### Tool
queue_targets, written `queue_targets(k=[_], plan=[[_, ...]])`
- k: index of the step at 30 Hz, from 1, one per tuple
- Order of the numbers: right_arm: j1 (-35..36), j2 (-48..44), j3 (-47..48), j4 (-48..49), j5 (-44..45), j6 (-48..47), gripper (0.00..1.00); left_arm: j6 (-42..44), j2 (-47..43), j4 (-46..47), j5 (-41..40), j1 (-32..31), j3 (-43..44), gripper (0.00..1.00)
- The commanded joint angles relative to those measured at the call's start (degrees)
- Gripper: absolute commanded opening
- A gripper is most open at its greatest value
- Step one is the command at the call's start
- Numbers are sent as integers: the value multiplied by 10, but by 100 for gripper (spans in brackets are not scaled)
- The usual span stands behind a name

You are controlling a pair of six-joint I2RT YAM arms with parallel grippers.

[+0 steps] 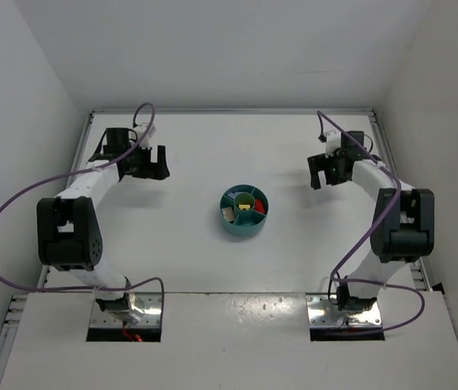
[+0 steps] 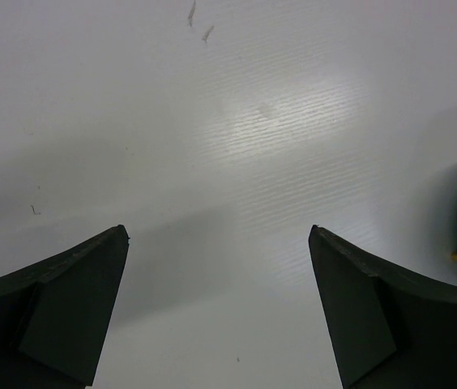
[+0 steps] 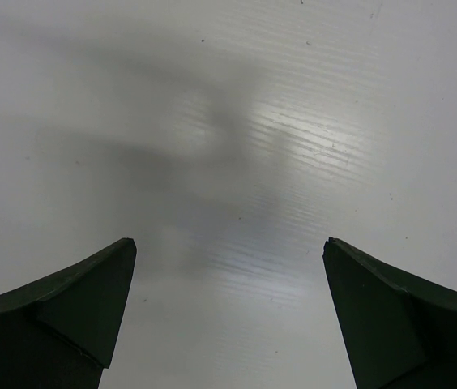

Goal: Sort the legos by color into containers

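From above I see 1 round teal dish (image 1: pixel 244 231) in the middle of the table (image 1: pixel 213 138), with yellow, red and tan bricks (image 1: pixel 246 204) lying in its sections. I make out no brick outside it. My left gripper (image 1: pixel 154 166) and right gripper (image 1: pixel 324 174) hang well apart from the dish, jaws spread, holding nothing. I judge the sorting nearly finished. Next I would check each section's colours.
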Motion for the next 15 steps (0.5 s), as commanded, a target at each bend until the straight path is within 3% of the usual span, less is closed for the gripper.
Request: queue_targets(k=[1,15], plan=[[-8,7,34,-8,4,-7,99,13,7,25,0,13,-8,100],[-13,12,50,10,-1,-2,99,13,12,42,-5,18,-13,100]])
